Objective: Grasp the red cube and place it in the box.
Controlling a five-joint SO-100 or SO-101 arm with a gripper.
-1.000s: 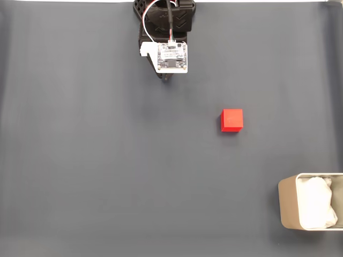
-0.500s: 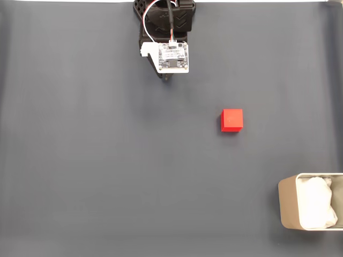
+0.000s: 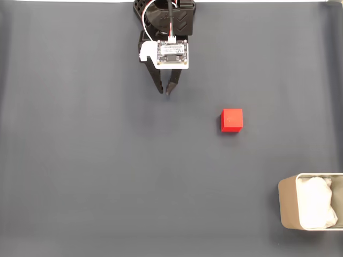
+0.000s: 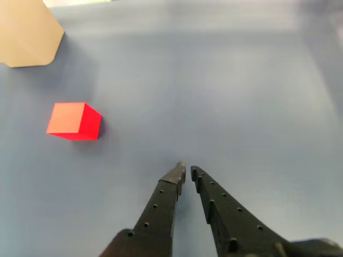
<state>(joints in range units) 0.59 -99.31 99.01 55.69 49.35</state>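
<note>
The red cube (image 3: 232,120) lies on the dark grey mat, right of centre in the fixed view. My gripper (image 3: 164,92) hangs near the top centre, up and to the left of the cube and well apart from it. Its black fingers are nearly together with nothing between them. In the wrist view the gripper (image 4: 187,169) comes in from the bottom edge, and the cube (image 4: 73,121) sits to its left. The pale box (image 3: 284,203), lined with white soft material (image 3: 316,202), stands at the bottom right corner. A beige corner of the box (image 4: 29,32) shows top left in the wrist view.
The dark grey mat (image 3: 80,160) covers the whole work surface. My arm's base (image 3: 166,13) sits at the mat's top edge. The box is cut off by the right edge of the fixed view.
My gripper is still in about the same place near the base; its two fingers now stick out below the white camera board. Cube and box have not moved.
</note>
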